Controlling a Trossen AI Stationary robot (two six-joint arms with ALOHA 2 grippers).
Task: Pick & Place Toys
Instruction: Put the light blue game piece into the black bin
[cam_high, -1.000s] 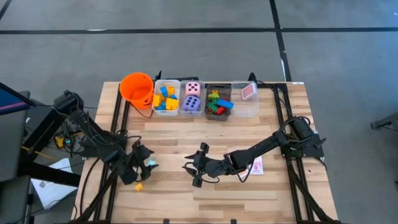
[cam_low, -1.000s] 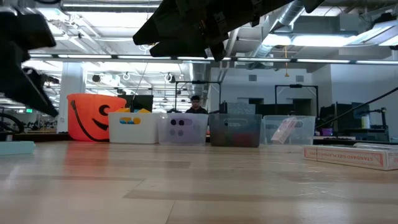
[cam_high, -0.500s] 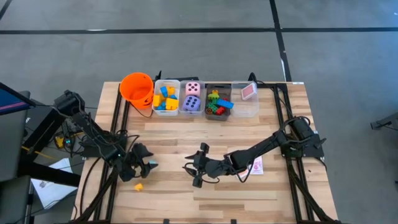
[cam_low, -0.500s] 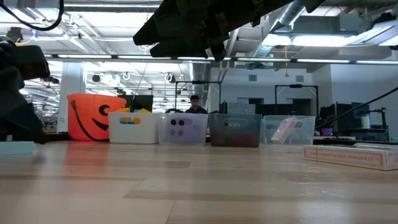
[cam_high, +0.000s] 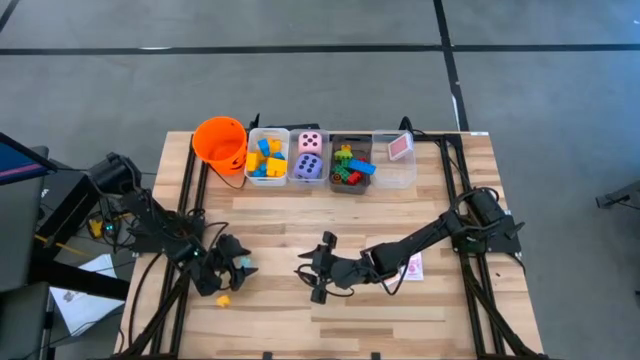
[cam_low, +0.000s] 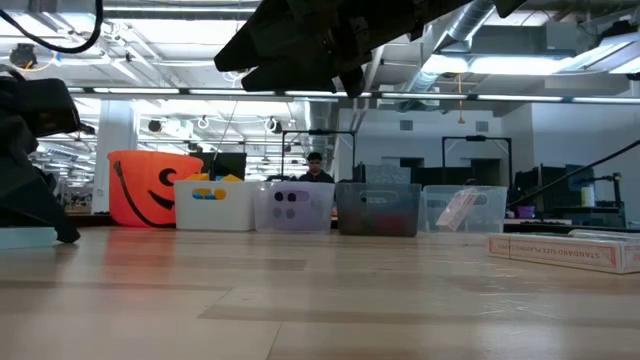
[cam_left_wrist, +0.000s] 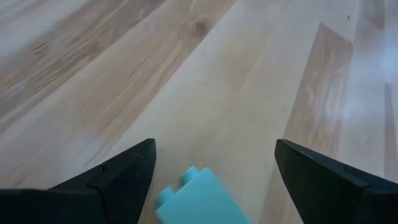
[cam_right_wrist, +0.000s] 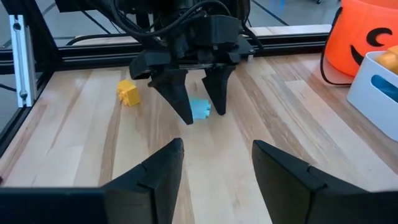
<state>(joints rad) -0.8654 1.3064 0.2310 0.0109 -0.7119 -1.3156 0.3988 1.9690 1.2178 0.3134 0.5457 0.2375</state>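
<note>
The light blue block lies flat on the table between the spread fingers of the left gripper, studs toward its fingertips. The high view and the right wrist view show a yellow block beside it. The right gripper hovers mid-table, fingers apart, empty.

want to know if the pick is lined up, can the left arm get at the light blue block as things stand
Probably yes. The left gripper stands open right over the light blue block, which lies between its fingers on bare table; the yellow block lies off to one side.
</note>
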